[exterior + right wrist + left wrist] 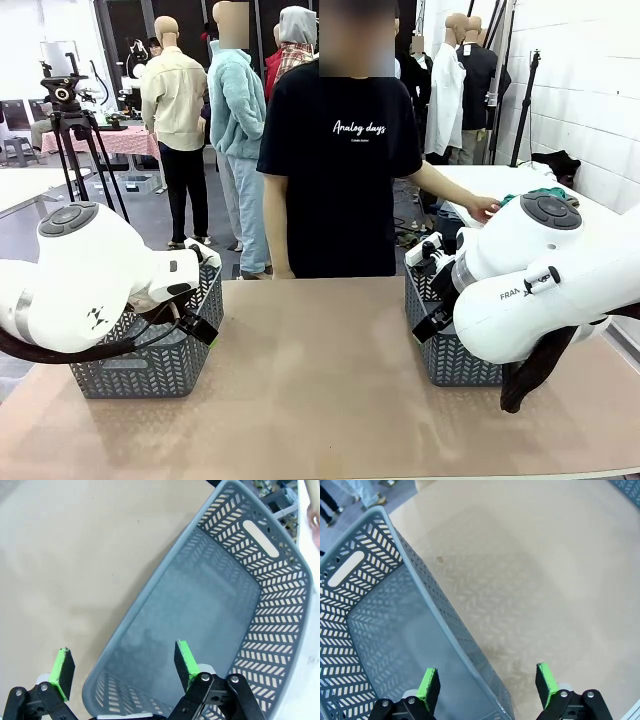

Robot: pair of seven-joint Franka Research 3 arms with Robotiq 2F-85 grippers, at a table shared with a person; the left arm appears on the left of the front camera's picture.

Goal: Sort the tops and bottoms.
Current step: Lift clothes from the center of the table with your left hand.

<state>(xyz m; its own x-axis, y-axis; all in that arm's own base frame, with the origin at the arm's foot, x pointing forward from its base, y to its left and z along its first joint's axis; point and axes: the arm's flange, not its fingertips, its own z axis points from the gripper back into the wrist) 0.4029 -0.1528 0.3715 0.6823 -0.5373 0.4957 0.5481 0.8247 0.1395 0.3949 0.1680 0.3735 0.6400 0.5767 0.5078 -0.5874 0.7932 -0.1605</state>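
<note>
Nearest, the left jaws stand wide apart and grip nothing. They straddle the long wall of the left basket (367,550), with one green pad (429,682) over the basket's grey floor and the other over the tan worktop (530,555). The right jaws are spread just as wide and hold nothing. One of their pads (184,657) hangs over the floor of the right basket (280,605) and its partner over the worktop, with the basket's rim running between them.

Seen from the front, the left arm (80,275) bends over the left basket at the worktop's left side. The right arm (540,280) does the same over the right basket at the right side. The two baskets sit well apart.

Beyond the far edge stands a person (340,180) in a black T-shirt, one hand (483,207) stretched out to the right onto a white side table (490,178). Just beside that hand lies some teal cloth, apparently the teal top (512,198), mostly hidden behind the right arm. Farther along that table sits a dark heap (555,162), too small to make out.
</note>
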